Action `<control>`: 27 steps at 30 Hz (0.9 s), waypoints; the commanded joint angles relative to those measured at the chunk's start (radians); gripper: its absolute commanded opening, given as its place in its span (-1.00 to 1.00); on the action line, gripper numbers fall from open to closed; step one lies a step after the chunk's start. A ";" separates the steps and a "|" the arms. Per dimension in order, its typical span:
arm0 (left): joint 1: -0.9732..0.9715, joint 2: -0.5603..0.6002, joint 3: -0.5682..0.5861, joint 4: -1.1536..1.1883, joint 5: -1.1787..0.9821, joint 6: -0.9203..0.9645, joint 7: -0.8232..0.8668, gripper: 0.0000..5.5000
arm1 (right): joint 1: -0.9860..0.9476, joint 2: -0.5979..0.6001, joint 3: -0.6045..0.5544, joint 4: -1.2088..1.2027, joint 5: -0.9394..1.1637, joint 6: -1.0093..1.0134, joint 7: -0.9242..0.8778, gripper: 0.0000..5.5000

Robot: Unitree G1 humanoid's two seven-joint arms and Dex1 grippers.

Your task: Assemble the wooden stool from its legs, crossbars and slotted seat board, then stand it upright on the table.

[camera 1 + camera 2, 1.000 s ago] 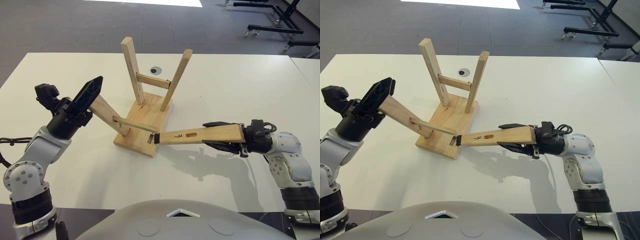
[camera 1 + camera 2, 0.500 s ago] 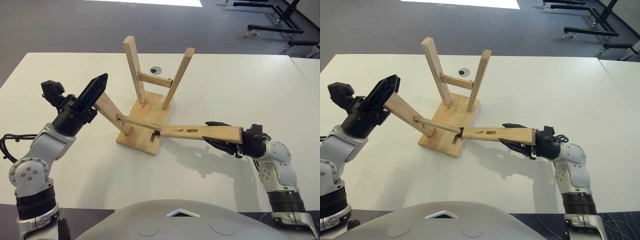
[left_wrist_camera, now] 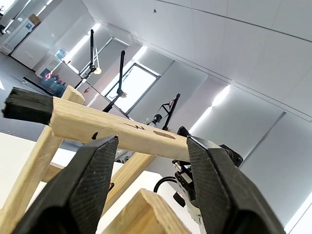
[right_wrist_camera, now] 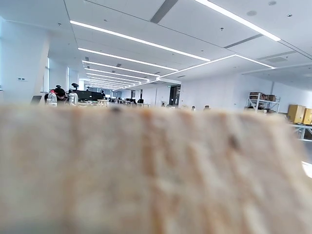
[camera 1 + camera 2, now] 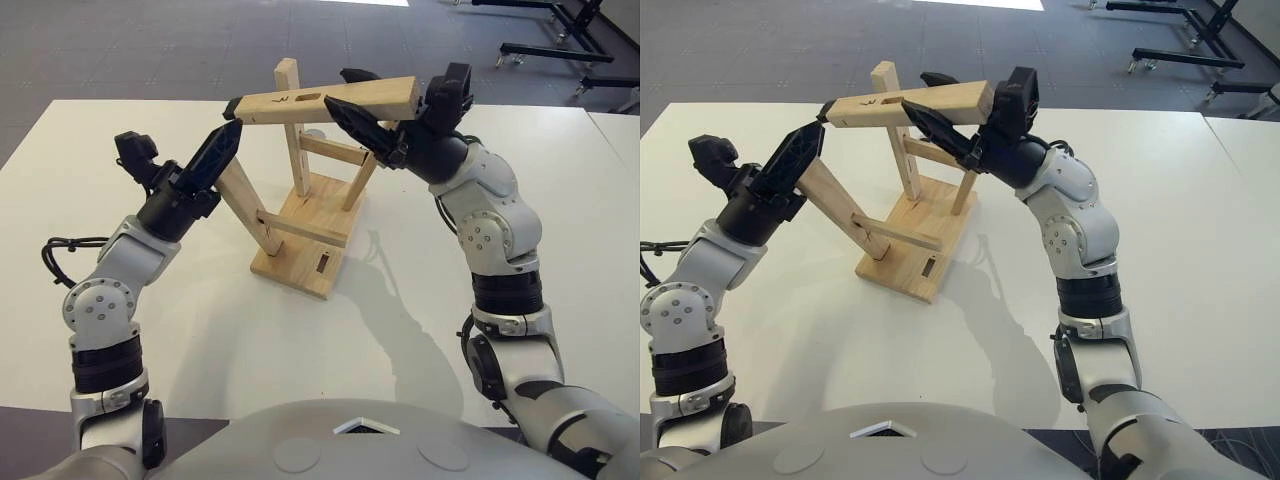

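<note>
My right arm has swung the loose leg (image 5: 300, 101) up from counter height to the upper centre of the frame.
My right end effector (image 5: 342, 92) pinches that leg, held level above the upturned stool. My left end effector (image 5: 228, 140) clamps the angled leg (image 5: 250, 205) standing on the seat board (image 5: 300, 262), which lies mid-frame on the counter (image 5: 250, 340).

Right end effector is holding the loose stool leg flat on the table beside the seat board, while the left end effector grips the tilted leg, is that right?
Not quite. The right end effector holds the loose stool leg raised in the air above the seat board, not flat on the table; the left eye view shows it. The left end effector does grip the tilted leg.
</note>
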 commanded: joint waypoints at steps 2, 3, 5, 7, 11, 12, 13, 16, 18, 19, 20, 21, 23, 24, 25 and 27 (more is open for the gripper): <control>-0.012 -0.040 -0.022 -0.004 0.083 -0.039 0.008 -0.07 | -0.012 -0.090 -0.038 -0.020 -0.022 0.055 0.013 -0.26; -0.006 -0.047 -0.024 -0.013 0.090 -0.044 0.008 -0.07 | -0.006 -0.119 -0.042 -0.035 -0.029 0.076 0.015 -0.26; 0.005 -0.055 -0.027 -0.032 0.104 -0.050 0.008 -0.07 | 0.007 -0.167 -0.051 -0.058 -0.033 0.110 0.031 -0.26; 0.019 -0.065 -0.021 -0.045 0.113 -0.060 0.009 -0.07 | 0.027 -0.226 -0.068 -0.085 -0.017 0.160 0.052 -0.26; 0.034 -0.086 -0.024 -0.061 0.132 -0.072 0.013 -0.07 | 0.089 -0.308 -0.097 -0.153 0.052 0.268 0.107 -0.26; 0.038 -0.090 -0.023 -0.066 0.134 -0.074 0.014 -0.07 | 0.104 -0.324 -0.101 -0.164 0.068 0.288 0.125 -0.26; 0.041 -0.093 -0.022 -0.070 0.136 -0.075 0.015 -0.07 | 0.113 -0.335 -0.103 -0.170 0.081 0.304 0.139 -0.26; 0.036 -0.099 -0.030 -0.061 0.151 -0.075 0.013 -0.07 | 0.124 -0.348 -0.130 -0.167 0.141 0.344 0.176 -0.26; 0.032 -0.100 -0.033 -0.060 0.155 -0.072 0.014 -0.07 | 0.129 -0.381 -0.142 -0.148 0.143 0.347 0.218 -0.26; 0.031 -0.099 -0.034 -0.061 0.158 -0.070 0.014 -0.07 | 0.132 -0.404 -0.148 -0.138 0.142 0.351 0.241 -0.26; 0.029 -0.097 -0.035 -0.060 0.159 -0.069 0.013 -0.07 | 0.136 -0.431 -0.155 -0.131 0.146 0.359 0.270 -0.26; 0.028 -0.097 -0.035 -0.059 0.160 -0.068 0.013 -0.07 | 0.144 -0.458 -0.163 -0.130 0.159 0.372 0.304 -0.26; 0.029 -0.096 -0.032 -0.058 0.160 -0.067 0.011 -0.07 | 0.159 -0.497 -0.171 -0.134 0.167 0.386 0.353 -0.26; 0.028 -0.095 -0.031 -0.058 0.160 -0.067 0.011 -0.07 | 0.167 -0.512 -0.174 -0.135 0.165 0.389 0.370 -0.26; 0.027 -0.093 -0.029 -0.058 0.159 -0.065 0.011 -0.07 | 0.173 -0.521 -0.174 -0.134 0.163 0.391 0.376 -0.26; 0.024 -0.089 -0.026 -0.056 0.157 -0.062 0.013 -0.07 | 0.196 -0.516 -0.164 -0.160 0.171 0.400 0.374 -0.26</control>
